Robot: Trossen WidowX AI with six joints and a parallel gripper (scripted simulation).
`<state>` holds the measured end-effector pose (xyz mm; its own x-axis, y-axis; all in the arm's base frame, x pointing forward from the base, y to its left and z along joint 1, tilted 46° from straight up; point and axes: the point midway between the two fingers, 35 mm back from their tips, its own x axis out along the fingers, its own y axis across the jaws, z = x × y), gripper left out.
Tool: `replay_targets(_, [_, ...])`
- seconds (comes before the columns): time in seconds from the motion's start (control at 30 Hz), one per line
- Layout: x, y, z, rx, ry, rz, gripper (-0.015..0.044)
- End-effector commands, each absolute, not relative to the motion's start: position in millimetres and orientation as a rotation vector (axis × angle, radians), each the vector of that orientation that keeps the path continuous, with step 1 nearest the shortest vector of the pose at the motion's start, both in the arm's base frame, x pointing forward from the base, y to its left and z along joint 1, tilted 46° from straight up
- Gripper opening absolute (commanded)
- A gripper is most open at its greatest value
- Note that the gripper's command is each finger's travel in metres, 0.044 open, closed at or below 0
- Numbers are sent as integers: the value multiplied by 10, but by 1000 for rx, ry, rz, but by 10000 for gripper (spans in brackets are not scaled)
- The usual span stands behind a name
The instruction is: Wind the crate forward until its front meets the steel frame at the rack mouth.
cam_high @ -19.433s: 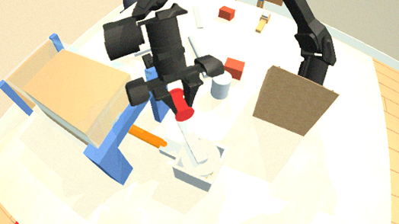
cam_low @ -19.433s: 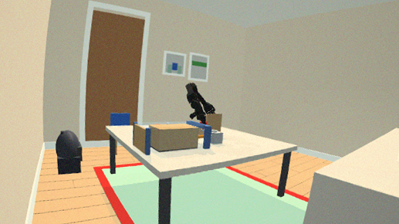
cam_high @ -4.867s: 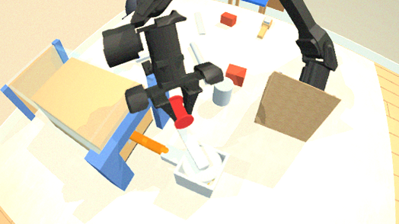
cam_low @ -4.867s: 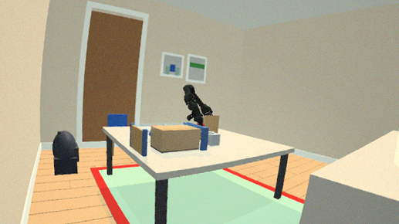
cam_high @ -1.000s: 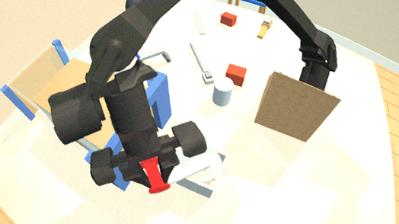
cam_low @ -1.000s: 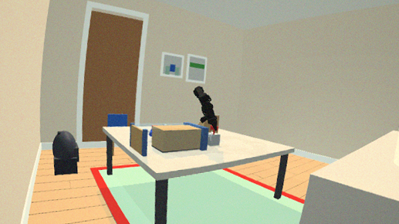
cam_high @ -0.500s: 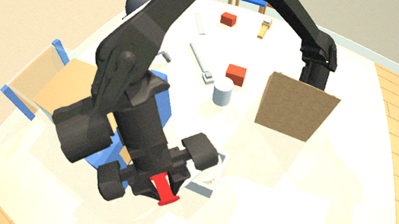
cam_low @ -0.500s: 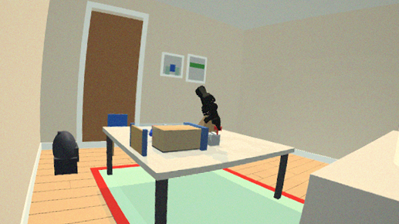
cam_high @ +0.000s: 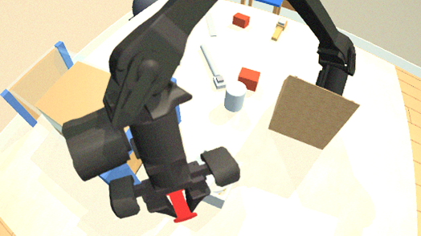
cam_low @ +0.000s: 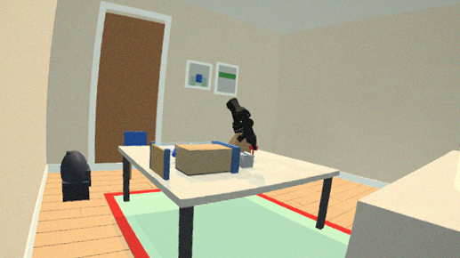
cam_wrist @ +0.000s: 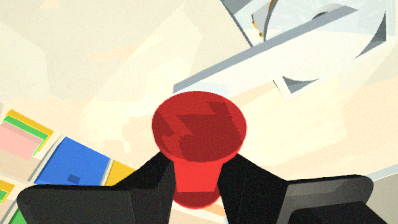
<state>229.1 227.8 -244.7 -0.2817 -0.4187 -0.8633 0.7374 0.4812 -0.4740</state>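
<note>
My gripper (cam_high: 181, 204) (cam_low: 253, 146) (cam_wrist: 195, 146) is shut on the red knob (cam_high: 180, 209) (cam_wrist: 199, 127) of the winch handle, beside the grey winch (cam_high: 214, 201) (cam_low: 246, 160). The handle's grey arm (cam_wrist: 265, 48) runs from behind the knob across the winch in the wrist view. The key end is not clearly visible. The tan crate (cam_high: 78, 92) (cam_low: 205, 160) looks flat inside the cubby, its front close to the blue frame (cam_low: 236, 159) at the mouth. Contact with that frame cannot be told; my arm hides much of it in the top view.
An upright brown board (cam_high: 310, 114) stands across the bench from the winch. A grey cylinder (cam_high: 235, 98), red blocks (cam_high: 249, 79) (cam_high: 241, 20), a long grey tool (cam_high: 211, 62) and a yellow tool (cam_high: 279, 30) lie beyond the winch. Blue posts (cam_high: 19, 108) (cam_low: 166, 164) mark the cubby's back end.
</note>
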Motion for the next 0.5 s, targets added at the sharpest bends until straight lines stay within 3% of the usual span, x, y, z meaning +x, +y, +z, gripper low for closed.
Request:
replay_targets(0.0, [2054, 2296, -2478, 276, 1512, -1164, 0])
replay_targets(0.47, [1849, 2290, -2462, 276, 1514, -1164, 0])
